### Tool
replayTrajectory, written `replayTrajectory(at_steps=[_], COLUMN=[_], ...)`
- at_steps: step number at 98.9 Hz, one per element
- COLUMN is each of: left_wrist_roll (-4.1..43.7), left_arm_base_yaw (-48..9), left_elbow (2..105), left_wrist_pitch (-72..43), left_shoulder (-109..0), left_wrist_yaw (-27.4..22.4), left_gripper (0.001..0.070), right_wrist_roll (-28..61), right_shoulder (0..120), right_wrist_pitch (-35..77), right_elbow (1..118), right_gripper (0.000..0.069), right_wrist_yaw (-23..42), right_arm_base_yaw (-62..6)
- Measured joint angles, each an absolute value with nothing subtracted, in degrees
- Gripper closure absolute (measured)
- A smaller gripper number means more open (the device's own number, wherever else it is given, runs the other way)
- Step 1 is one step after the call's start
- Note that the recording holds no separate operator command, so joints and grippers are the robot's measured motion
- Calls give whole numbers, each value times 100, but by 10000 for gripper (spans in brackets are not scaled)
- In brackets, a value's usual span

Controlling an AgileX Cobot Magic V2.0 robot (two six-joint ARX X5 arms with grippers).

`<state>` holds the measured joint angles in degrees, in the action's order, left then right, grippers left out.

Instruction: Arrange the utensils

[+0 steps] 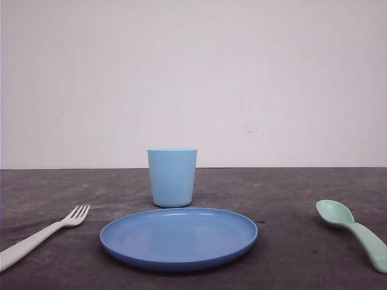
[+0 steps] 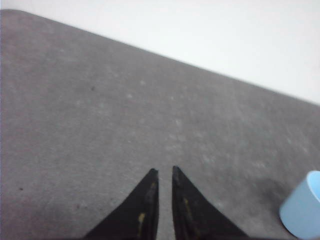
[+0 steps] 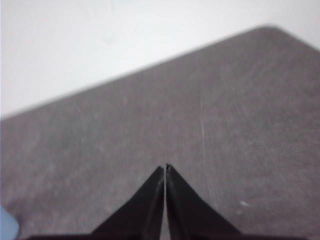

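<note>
Here the counter (image 1: 290,193) is laid like a place setting: the plate (image 1: 179,237) sits centred with the cup (image 1: 172,177) just behind, while the fork (image 1: 42,232) lies left and the spoon (image 1: 354,228) right, both untouched. Left pincer (image 2: 164,172) and right pincer (image 3: 165,167) are seen nearly clenched, grasping nothing.

**Three views, one table**

My front camera sits low, near table height, facing forward across the grey table (image 1: 290,193) to the white wall (image 1: 193,78), close to the blue plate (image 1: 179,238). My left wrist camera looks forward and down at a slant past its closed-looking left gripper (image 2: 165,171) at the tabletop, sharing the light blue cup (image 2: 302,207) with the front view. My right wrist camera looks likewise over the right gripper (image 3: 165,166); a blurred blue edge (image 3: 7,226) is possibly that cup.
</note>
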<state>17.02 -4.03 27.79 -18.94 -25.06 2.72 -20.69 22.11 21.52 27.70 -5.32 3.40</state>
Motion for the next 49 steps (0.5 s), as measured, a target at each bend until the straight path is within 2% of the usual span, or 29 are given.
replayTrajectory(at_steps=[17, 34, 37, 41, 49], left_wrist_roll=[1479, 1306, 1302, 1304, 1310], left_arm_base_yaw=[-513, -703, -740, -788, -897], left_elbow=[3927, 4136, 4136, 4136, 4136], left_wrist_pitch=[-2670, -3024, -3081, -3157, -3288], left_shoulder=[-3706, -4353, -4429, -4517, -4689], left_wrist_yaw=[115, 80, 38, -19, -211], left_gripper=[685, 682, 669, 631, 476], right_wrist_roll=[-1621, -1380, -1365, -1347, -1347], right_shoulder=[3146, 3841, 3944, 4045, 4108], right_wrist_pitch=[2698, 3144, 3183, 3232, 3240], right_elbow=[3531, 3701, 3704, 3704, 3704], right_gripper=[684, 674, 646, 575, 393], right_wrist_yaw=[-563, -604, -604, -604, -611], right_arm_base_yaw=[3, -252, -283, -316, -377])
